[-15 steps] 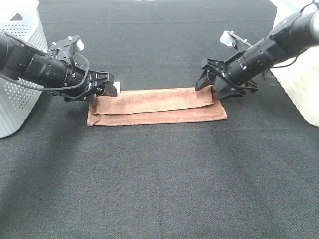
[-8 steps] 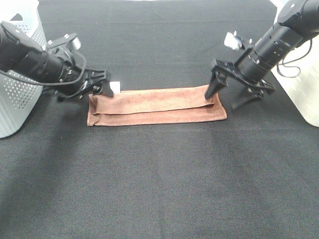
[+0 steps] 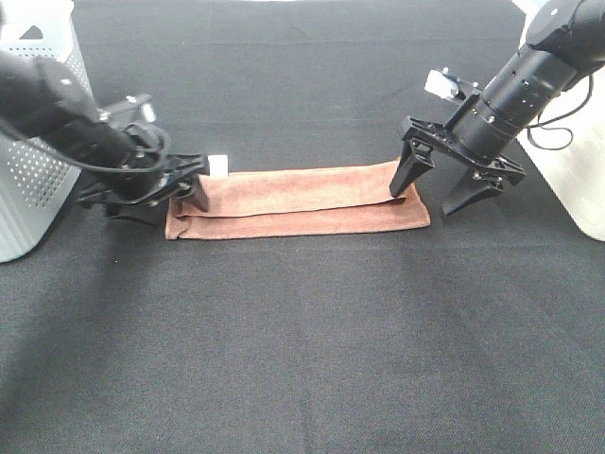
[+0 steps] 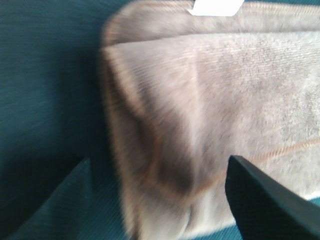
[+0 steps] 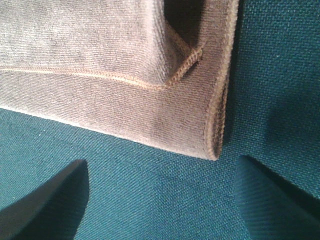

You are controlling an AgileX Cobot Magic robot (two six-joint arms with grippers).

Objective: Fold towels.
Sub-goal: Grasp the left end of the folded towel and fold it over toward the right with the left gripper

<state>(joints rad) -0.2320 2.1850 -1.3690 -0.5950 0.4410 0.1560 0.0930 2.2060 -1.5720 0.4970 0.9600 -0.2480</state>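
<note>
The reddish-brown towel (image 3: 298, 200) lies on the black table folded into a long narrow strip, its white tag (image 3: 218, 166) at the far left corner. My left gripper (image 3: 159, 194) hangs open over the strip's left end, one finger on each side of that end, gripping nothing. In the left wrist view the towel (image 4: 215, 100) fills most of the frame with the tag (image 4: 216, 6) at the edge. At the strip's right end stands my right gripper (image 3: 438, 184), open and empty. The right wrist view shows the towel's folded corner (image 5: 100, 65) between its fingertips (image 5: 45, 205).
A grey perforated basket (image 3: 38, 142) stands at the left edge behind the left arm. A white basket (image 3: 577, 161) stands at the right edge beside the right arm. Black cloth (image 3: 302, 359) covers the table.
Both grippers have moved, still open. The left one drew back to the left end; the right one turned upright over the right end, jaws spread.
</note>
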